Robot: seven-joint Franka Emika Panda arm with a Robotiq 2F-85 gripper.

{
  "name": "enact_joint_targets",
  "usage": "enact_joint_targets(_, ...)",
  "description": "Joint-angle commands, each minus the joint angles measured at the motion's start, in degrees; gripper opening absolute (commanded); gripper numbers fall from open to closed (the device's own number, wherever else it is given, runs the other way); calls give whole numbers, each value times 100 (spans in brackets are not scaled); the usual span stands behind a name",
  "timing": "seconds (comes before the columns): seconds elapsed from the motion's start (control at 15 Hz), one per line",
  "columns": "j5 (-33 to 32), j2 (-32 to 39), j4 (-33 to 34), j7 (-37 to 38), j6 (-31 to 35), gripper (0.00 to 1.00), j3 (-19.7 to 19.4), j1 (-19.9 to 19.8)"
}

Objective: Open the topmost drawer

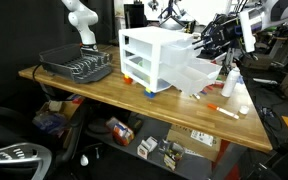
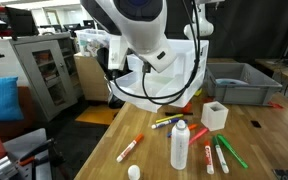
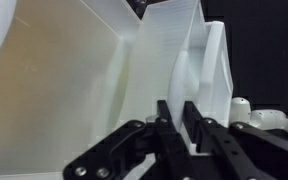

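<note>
Wrist view: translucent drawer (image 3: 84, 90) (smooth plastic)

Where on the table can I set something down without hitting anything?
Bare wood runs along the front edge of the wooden table, between the dark grey dish rack and the white plastic drawer unit. The end past the pulled-out translucent drawer is crowded: white bottle, scattered markers.

Wooden table (image 1: 104, 92) carries a white drawer unit (image 1: 149, 55); a dark rack (image 1: 79, 68); a white bottle (image 2: 180, 146); scattered markers (image 2: 129, 150); a small white box (image 2: 215, 115).
</note>
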Motion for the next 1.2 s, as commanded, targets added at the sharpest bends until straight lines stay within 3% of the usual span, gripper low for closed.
enact_joint_targets(0.0,-467,-232,-200,192,19,5,128,-141)
enact_joint_targets(1.13,-1349,-850,-666,836,-21,5,143,-216)
